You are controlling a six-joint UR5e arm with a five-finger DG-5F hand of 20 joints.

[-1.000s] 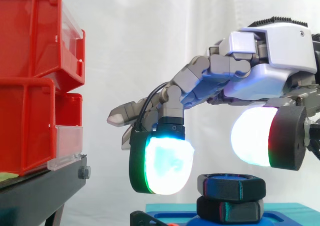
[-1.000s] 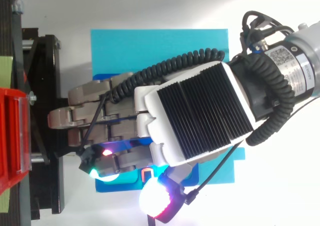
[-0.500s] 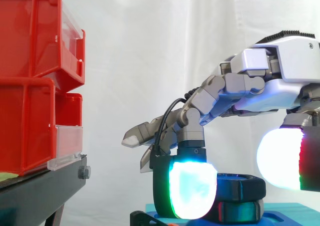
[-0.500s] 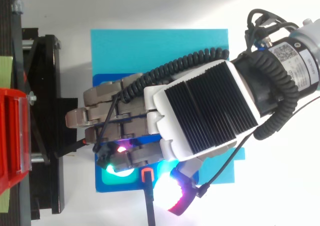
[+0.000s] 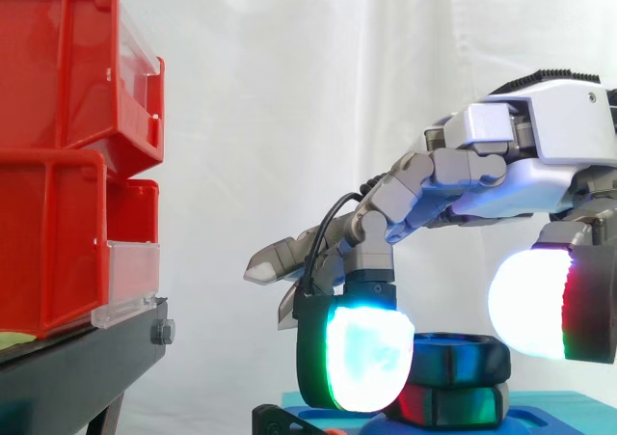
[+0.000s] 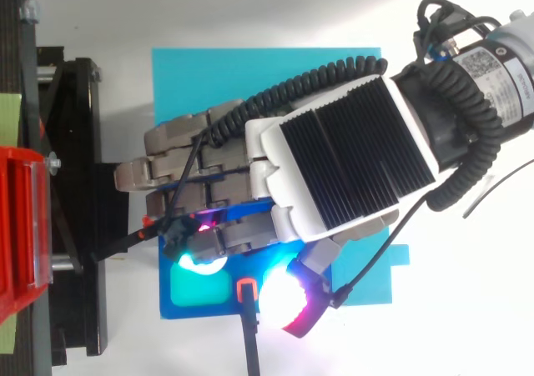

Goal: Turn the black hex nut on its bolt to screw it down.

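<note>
The black hex nut (image 5: 461,356) sat level and glossy, its flat sides catching coloured reflections and a bluish ring showing round its top opening. It rested straight above a second black hexagonal piece (image 5: 453,404) of about the same width, with any thread between them hidden. The stack stood upright on the blue base (image 5: 569,404), low in the side view.

Grey-jointed hand (image 5: 453,170), white shell, ribbed black back; fingertips (image 5: 366,358) glowing white-cyan, apparently edged green and red.
</note>
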